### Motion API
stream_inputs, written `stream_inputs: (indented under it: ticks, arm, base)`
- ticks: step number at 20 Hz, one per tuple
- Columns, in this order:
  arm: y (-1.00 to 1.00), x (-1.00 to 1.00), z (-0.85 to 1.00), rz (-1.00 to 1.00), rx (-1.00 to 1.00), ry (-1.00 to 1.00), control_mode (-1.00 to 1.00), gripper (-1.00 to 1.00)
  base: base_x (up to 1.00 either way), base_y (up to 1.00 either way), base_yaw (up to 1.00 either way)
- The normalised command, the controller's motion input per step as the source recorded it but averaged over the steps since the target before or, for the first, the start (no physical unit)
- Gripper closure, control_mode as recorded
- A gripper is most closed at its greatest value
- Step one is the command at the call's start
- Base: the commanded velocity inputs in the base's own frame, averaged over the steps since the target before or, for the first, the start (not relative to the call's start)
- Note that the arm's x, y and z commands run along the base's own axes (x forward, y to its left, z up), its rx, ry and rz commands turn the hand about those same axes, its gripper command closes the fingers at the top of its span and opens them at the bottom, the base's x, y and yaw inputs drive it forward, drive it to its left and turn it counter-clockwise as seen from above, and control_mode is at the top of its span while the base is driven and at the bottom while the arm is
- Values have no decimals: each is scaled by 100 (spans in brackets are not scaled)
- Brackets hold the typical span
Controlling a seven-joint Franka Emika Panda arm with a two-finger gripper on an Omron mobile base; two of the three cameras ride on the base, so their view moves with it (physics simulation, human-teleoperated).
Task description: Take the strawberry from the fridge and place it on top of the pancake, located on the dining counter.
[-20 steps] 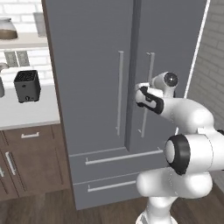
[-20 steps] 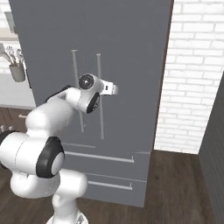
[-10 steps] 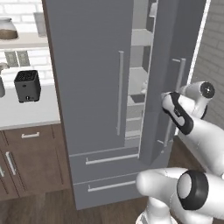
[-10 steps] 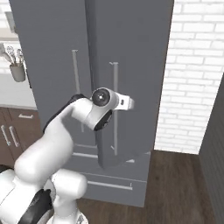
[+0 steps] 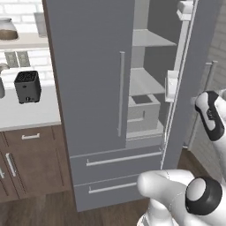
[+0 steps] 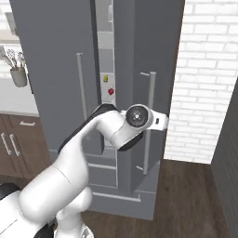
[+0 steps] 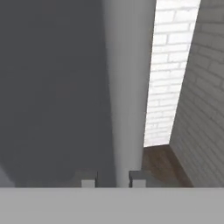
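Note:
The grey fridge stands with its right door swung well open, and pale shelves and a grey bin show inside. Through the gap in the right base view, the tiny red strawberry sits on a shelf just below a small yellow item. My gripper is on the open door's long bar handle. In the hand view the handle runs between my fingertips, with the gripper open around it. The pancake and dining counter are out of view.
A black toaster sits on the white wall counter over brown cabinets left of the fridge. A utensil pot stands there too. A white brick wall lies close on the right, above wooden floor.
The right fridge door has swung from closed to wide open, drawn by my gripper on its handle. The arm has swept right. The shelves and strawberry have come into sight.

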Motion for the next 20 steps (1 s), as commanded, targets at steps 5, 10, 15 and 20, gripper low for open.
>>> stream_inputs:
  ticks: [5, 10, 15, 20]
  arm:
    - [-13, -54, 17, -2, 0, 0, -100, -100]
    - [54, -88, 32, -3, -17, 1, -100, -100]
    - [100, -43, 13, 0, -45, 20, -100, -100]
    - [100, 16, 4, 0, -55, 45, -100, -100]
  base:
    - [0, 0, 0]
    - [0, 0, 0]
    - [0, 0, 0]
    - [0, 0, 0]
